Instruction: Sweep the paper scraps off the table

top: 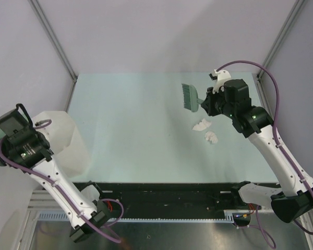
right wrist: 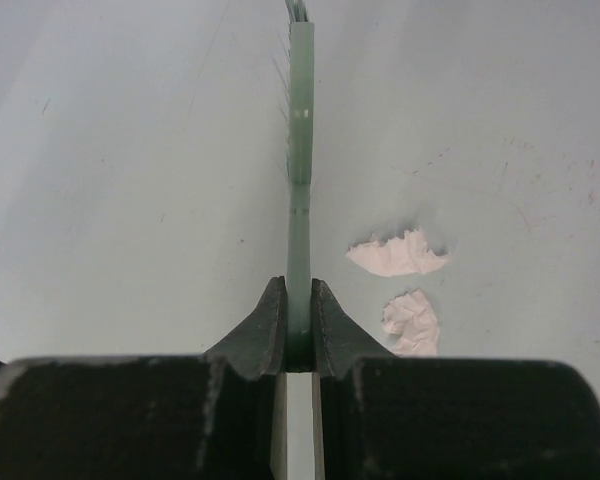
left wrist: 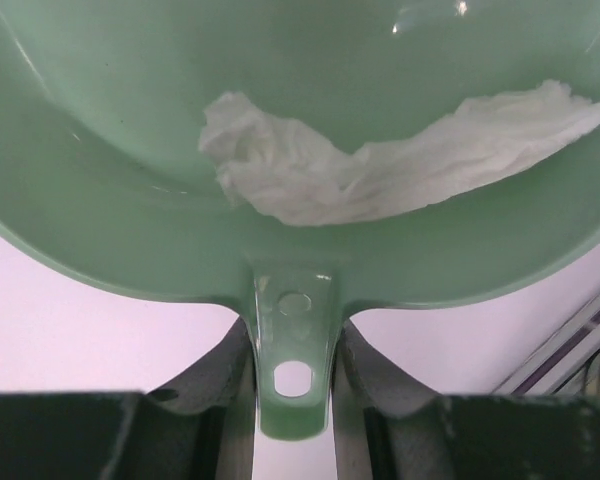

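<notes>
- The left arm (top: 55, 179) reaches out past the left edge of the table (top: 130, 130), with its wrist beside a white translucent bin (top: 69, 139) that stands at the table's left side.
- In the left wrist view the left gripper (left wrist: 292, 350) is clamped on the short tab handle (left wrist: 293, 400) of a green dustpan (left wrist: 120, 220). A dark finger (left wrist: 215, 385) presses on each side of the tab.
- The dustpan's bowl fills the upper part of that view. A crumpled white paper (left wrist: 380, 170) lies inside it, spread from the middle out to the right rim.
- From the wrist view alone I cannot tell whether the dustpan is over the bin or just beside it.
- The middle of the pale green table carries nothing that I can make out from the top camera.
- Toward the far right of the table, the green brush (top: 188, 97) shows its bristled head to the left of the right arm's wrist.
- The right gripper (right wrist: 298, 310) is closed tight on the brush's thin handle, which runs straight away from the fingers in the right wrist view. Faint bristles show on the left of its far end.
- Whether the bristles touch the table I cannot tell.
- Two paper scraps (top: 201, 125) lie on the table near the brush, on the side toward the arm bases and clear of the head.
- In the right wrist view both scraps sit just right of the handle. The flatter one (right wrist: 398, 255) is farther out, and the more crumpled one (right wrist: 412, 322) is nearer the fingers.
- The two scraps lie close together but apart.
</notes>
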You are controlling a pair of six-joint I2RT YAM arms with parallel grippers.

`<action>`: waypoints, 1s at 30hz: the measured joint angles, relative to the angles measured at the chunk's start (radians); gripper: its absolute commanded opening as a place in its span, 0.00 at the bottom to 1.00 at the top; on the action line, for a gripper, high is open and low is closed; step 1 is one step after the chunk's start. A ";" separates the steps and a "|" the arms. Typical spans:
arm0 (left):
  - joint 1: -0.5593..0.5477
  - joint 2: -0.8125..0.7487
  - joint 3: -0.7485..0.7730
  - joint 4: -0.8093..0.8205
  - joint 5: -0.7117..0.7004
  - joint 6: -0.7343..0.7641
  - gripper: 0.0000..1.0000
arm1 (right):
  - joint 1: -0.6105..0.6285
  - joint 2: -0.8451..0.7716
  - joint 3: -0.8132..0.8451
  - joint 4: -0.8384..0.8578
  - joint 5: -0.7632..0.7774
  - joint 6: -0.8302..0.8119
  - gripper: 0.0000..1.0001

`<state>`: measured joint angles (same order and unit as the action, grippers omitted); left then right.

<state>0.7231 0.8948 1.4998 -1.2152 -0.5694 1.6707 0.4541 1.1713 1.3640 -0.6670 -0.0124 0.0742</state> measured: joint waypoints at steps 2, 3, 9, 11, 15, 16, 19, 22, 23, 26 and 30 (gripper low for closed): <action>0.000 0.017 0.000 0.014 -0.063 0.051 0.00 | 0.000 0.000 -0.003 0.001 -0.002 -0.001 0.00; 0.000 0.023 0.000 0.021 -0.091 0.072 0.00 | 0.000 0.000 -0.005 0.001 -0.002 -0.003 0.00; -0.006 0.027 -0.012 0.056 -0.192 0.178 0.00 | 0.000 0.000 -0.009 0.005 -0.002 -0.008 0.00; -0.011 0.018 -0.015 0.061 -0.208 0.202 0.00 | 0.000 0.000 -0.009 0.008 -0.002 -0.008 0.00; -0.027 0.013 -0.015 0.083 -0.222 0.232 0.00 | 0.000 0.000 -0.011 0.011 -0.005 -0.008 0.00; -0.030 0.013 -0.015 0.088 -0.223 0.234 0.00 | 0.000 0.000 -0.013 0.014 -0.005 -0.008 0.00; -0.038 0.014 0.000 0.097 -0.212 0.243 0.00 | 0.000 0.000 -0.015 0.014 -0.004 -0.008 0.00; -0.048 0.033 0.066 0.106 -0.138 0.246 0.00 | 0.000 0.001 -0.016 0.014 0.013 -0.014 0.00; -0.051 0.045 0.108 0.113 -0.095 0.240 0.00 | 0.000 0.002 -0.016 0.014 0.028 -0.015 0.00; -0.056 0.075 0.253 0.148 0.054 0.190 0.00 | 0.000 0.016 -0.016 0.012 0.115 -0.022 0.00; -0.063 0.094 0.372 0.177 0.225 0.071 0.00 | 0.000 0.089 -0.016 -0.005 0.279 -0.024 0.00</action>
<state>0.6601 0.9890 1.8713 -1.0382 -0.3439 1.7420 0.4541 1.2598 1.3476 -0.6724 0.2668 0.0505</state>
